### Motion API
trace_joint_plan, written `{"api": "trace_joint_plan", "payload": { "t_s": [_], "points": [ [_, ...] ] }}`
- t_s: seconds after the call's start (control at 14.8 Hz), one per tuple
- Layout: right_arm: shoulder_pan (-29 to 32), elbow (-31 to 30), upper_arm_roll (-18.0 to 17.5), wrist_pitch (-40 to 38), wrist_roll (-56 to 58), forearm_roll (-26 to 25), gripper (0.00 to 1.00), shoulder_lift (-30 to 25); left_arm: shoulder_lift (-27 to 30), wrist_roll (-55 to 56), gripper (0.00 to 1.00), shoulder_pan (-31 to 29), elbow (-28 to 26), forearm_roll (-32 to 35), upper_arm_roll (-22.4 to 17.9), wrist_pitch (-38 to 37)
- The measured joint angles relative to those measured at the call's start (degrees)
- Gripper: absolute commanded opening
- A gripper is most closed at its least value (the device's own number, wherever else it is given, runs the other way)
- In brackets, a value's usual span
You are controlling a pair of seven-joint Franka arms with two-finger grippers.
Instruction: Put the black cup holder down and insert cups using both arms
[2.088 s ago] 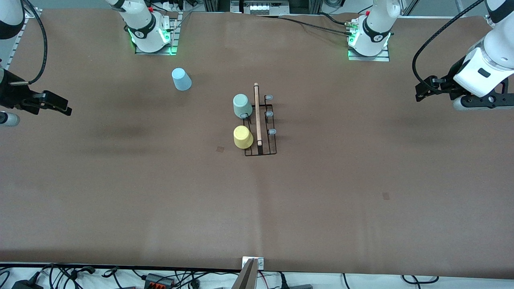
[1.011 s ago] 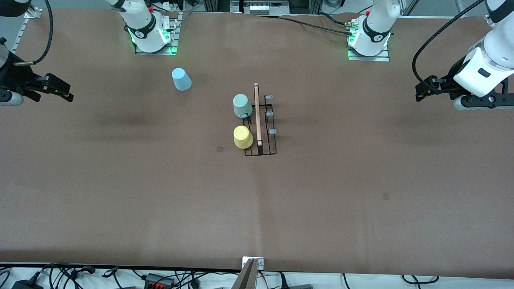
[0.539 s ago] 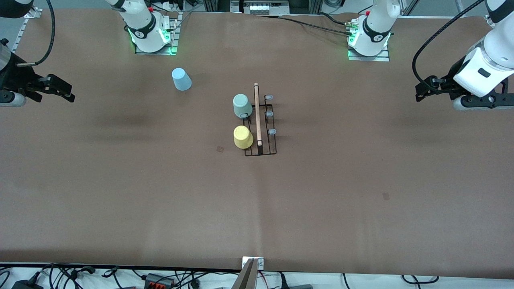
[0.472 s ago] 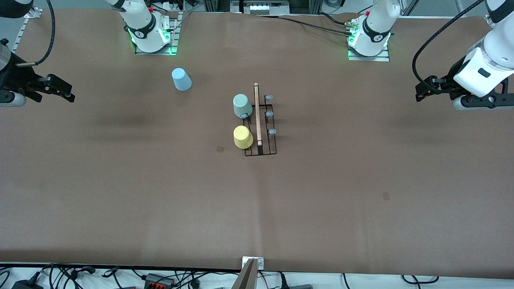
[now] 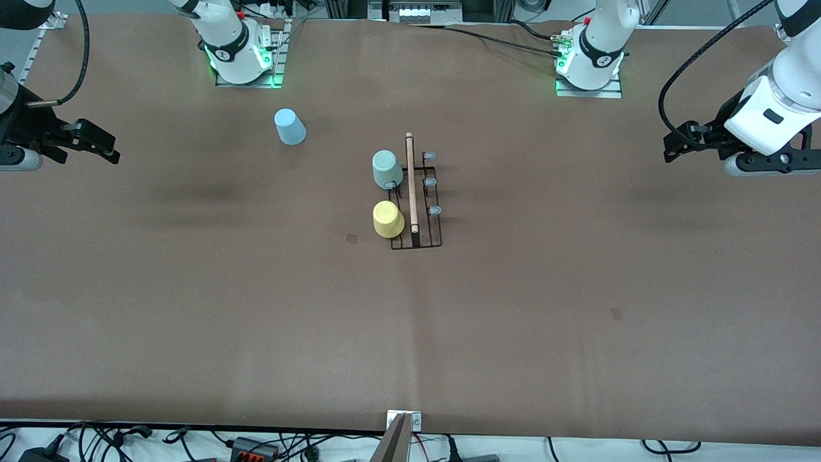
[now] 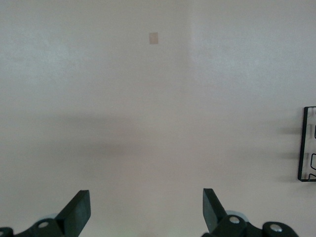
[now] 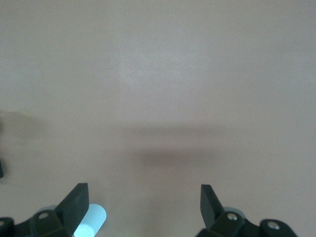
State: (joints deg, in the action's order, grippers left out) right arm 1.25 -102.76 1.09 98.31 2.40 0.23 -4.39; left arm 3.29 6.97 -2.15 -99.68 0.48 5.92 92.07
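Observation:
The black cup holder [image 5: 417, 212] stands mid-table, its wooden bar handle [image 5: 410, 181] on top. A pale grey-green cup [image 5: 387, 169] and a yellow cup [image 5: 388, 219] sit upside down on pegs on the side toward the right arm's end; three pale-tipped pegs [image 5: 430, 183] on its other side are bare. A light blue cup [image 5: 290, 126] stands upside down on the table near the right arm's base; it also shows in the right wrist view [image 7: 91, 220]. My right gripper [image 5: 102, 146] is open and empty over the table's end. My left gripper [image 5: 673, 146] is open and empty over the other end.
Both arm bases [image 5: 238, 54] [image 5: 593, 61] stand along the table's edge farthest from the front camera. The holder's corner [image 6: 308, 143] shows at the edge of the left wrist view. A small tape mark [image 5: 352, 238] lies near the yellow cup, another [image 5: 616, 313] toward the left arm's end.
My right gripper has drawn back a little toward the table's end since two seconds ago; it is still over the last half second. The left arm has not moved.

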Motion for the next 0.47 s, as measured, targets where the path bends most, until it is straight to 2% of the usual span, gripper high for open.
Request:
{"api": "trace_joint_plan", "payload": {
  "t_s": [0.47],
  "points": [
    [0.19, 0.0, -0.08, -0.42, -0.09, -0.01, 1.0, -0.03, 0.0, 0.0, 1.0, 0.0, 0.0, 0.0, 0.0, 0.0]
  ]
}}
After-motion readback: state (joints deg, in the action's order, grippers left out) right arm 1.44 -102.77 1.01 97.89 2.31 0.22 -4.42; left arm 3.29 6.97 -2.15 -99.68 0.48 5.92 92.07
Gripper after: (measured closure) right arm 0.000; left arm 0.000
